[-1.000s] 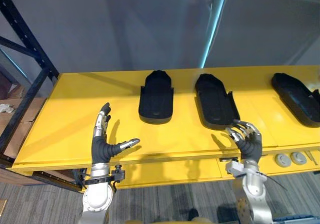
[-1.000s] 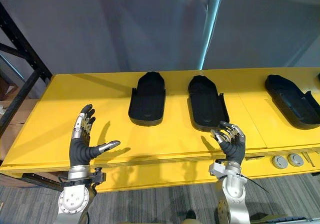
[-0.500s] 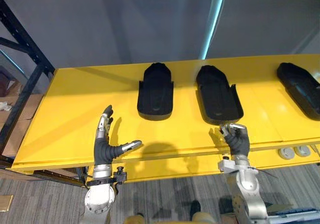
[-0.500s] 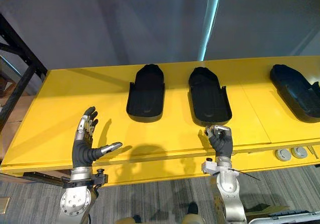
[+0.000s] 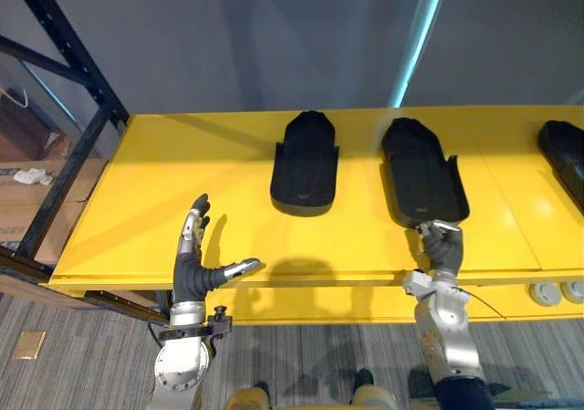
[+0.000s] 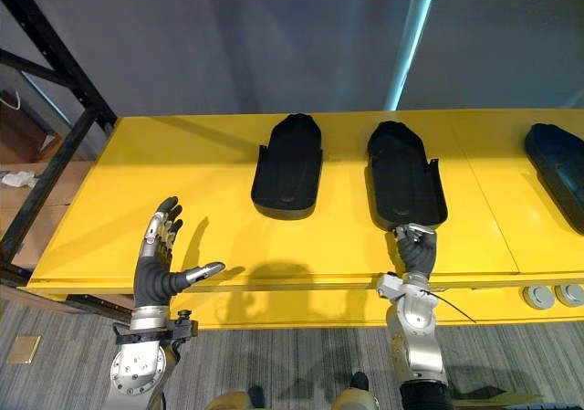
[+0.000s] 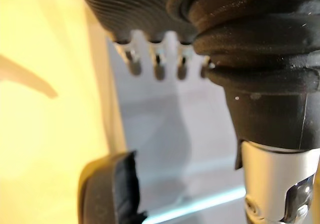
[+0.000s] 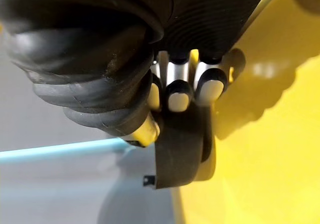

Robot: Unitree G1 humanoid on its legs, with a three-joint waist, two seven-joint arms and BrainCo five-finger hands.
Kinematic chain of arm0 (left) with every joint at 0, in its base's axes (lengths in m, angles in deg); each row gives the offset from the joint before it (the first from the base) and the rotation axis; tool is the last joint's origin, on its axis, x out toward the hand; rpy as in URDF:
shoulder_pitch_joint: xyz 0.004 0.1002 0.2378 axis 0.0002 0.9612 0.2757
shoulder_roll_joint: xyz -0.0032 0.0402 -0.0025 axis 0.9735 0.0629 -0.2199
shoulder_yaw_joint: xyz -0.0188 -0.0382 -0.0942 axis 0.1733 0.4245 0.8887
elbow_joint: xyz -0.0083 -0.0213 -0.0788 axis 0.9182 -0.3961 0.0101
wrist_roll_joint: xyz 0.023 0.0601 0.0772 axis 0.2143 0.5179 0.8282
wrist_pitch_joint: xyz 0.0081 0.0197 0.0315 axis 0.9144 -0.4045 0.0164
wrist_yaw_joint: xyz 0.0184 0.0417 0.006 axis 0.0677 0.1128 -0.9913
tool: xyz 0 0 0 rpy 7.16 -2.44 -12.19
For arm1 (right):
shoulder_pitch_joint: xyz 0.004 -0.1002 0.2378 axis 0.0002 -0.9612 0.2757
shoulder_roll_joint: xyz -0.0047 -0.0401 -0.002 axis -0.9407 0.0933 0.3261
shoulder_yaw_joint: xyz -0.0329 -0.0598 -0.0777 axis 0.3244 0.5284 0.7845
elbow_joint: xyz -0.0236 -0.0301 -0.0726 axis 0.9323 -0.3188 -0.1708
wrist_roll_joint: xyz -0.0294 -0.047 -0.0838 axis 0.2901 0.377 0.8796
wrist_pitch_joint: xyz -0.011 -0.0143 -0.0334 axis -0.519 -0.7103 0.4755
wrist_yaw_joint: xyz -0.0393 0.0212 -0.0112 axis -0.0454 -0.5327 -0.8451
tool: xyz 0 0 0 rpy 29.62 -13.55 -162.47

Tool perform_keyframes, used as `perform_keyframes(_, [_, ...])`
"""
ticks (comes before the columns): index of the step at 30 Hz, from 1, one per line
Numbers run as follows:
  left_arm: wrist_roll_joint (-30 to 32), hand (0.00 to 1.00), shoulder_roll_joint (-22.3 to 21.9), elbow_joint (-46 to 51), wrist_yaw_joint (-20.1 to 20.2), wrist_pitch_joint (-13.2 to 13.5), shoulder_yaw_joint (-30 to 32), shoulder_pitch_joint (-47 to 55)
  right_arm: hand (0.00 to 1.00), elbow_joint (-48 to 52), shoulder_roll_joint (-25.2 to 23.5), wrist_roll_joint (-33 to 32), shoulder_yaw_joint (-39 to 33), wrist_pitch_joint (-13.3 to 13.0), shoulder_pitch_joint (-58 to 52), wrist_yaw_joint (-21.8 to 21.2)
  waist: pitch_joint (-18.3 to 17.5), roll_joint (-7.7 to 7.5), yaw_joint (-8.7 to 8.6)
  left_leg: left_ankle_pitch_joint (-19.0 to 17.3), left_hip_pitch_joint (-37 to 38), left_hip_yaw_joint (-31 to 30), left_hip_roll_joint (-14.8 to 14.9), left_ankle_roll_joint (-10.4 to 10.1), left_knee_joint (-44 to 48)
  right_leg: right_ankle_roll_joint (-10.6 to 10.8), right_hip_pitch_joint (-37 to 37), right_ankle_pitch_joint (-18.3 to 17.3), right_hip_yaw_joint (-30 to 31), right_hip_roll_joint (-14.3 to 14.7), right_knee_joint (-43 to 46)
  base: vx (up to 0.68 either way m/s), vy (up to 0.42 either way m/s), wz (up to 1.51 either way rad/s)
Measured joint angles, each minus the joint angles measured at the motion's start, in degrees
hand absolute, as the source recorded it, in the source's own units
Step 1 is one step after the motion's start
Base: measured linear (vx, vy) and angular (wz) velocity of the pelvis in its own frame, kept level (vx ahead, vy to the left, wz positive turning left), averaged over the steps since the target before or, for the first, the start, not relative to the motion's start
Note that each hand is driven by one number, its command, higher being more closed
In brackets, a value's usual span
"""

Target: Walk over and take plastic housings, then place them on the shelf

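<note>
A: Fingers on left hand first: straight or curled?
B: Straight and spread, thumb stuck out sideways, nothing held. Raised over near edge of yellow tabletop, toward its left end.
A: Next over?
B: Left housing, black, lying flat on tabletop, rounded end pointing away. Well apart from that hand. Dark end of a housing also caught past the fingers in left wrist view, on yellow.
A: Then?
B: Middle housing, same black shape, near the first, lengthwise the same way. Right hand at its near end.
A: Fingers there?
B: Curled, clamped on near rim of middle housing. Pale grey tips pressed on the rim in right wrist view, thumb tucked alongside.
A: Lifted off?
B: Cannot tell. Looks flat on tabletop in both eye views.
A: Farther right?
B: Right housing, black, cut off by frame edge, well apart from both hands. Just under tabletop's front edge, two grey round discs.
</note>
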Motion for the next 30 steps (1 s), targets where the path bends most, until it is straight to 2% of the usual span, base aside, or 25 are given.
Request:
perform_keyframes(11, [0.04, 0.0, -0.38, 0.01, 0.57, 0.16, 1.67, 0.31, 1.0, -4.36, 0.12, 1.0, -3.29, -0.13, 2.81, 0.18, 0.84, -0.88, 0.7, -0.07, -1.0, -1.61, -0.24, 0.01, 1.72, 0.0, 0.84, 0.01, -1.42, -0.34, 0.36, -0.03, -0.002, 0.07])
perform_keyframes(24, [0.06, 0.0, -0.43, 0.02, 1.14, 0.74, 2.21, 0.14, 1.0, -4.0, 0.11, 3.77, -3.2, -0.12, 2.79, 0.03, 1.05, -0.98, 0.72, -1.2, -1.98, -1.5, 0.22, 0.02, 3.6, 0.02, 0.73, 0.05, -1.23, 0.04, 0.19, 0.0, 0.0, 0.0])
perform_keyframes(26, [0.06, 0.0, -0.46, 0.02, 1.15, 0.9, 2.24, 0.14, 1.0, -1.07, 0.02, 4.39, -3.1, -0.12, 2.02, 0.08, 1.1, -0.93, 0.67, -1.28, -1.99, -1.39, 0.25, 0.05, 3.57, 0.08, 0.73, 0.1, -1.15, 0.11, -0.06, 0.0, 0.0, 0.0])
perform_keyframes(27, [0.1, 0.0, -0.51, 0.03, 1.07, 1.07, 2.26, 0.14, 0.0, 3.29, -0.21, 4.54, -2.7, -0.51, 0.57, 0.27, 1.17, -0.81, 0.67, -1.37, -2.01, -1.3, 0.31, 0.03, 3.55, 0.12, 0.74, 0.14, -1.08, 0.2, -0.27, 0.0, -0.005, -0.05])
perform_keyframes(29, [0.15, 0.0, -0.84, 0.2, 0.85, 1.58, 2.35, 0.11, 0.0, 11.7, -0.49, 6.33, -1.15, -3.74, -2.44, 1.14, 1.19, -0.78, 0.61, -1.59, -1.96, -0.89, 0.58, -0.08, 3.51, 0.12, 0.62, 0.15, -0.82, 0.5, -0.55, 0.02, -0.008, -0.12])
perform_keyframes(30, [0.15, 0.0, -1.48, 0.36, 0.5, 2.43, 2.61, 0.08, 0.0, 17.68, -0.64, 9.05, -0.36, -6.41, -4.21, 1.37, 1.17, -0.81, 0.58, -1.85, -1.9, -0.15, 0.88, -0.16, 3.53, 0.14, 0.3, 0.19, -0.23, 0.78, -0.69, 0.03, -0.003, -0.27])
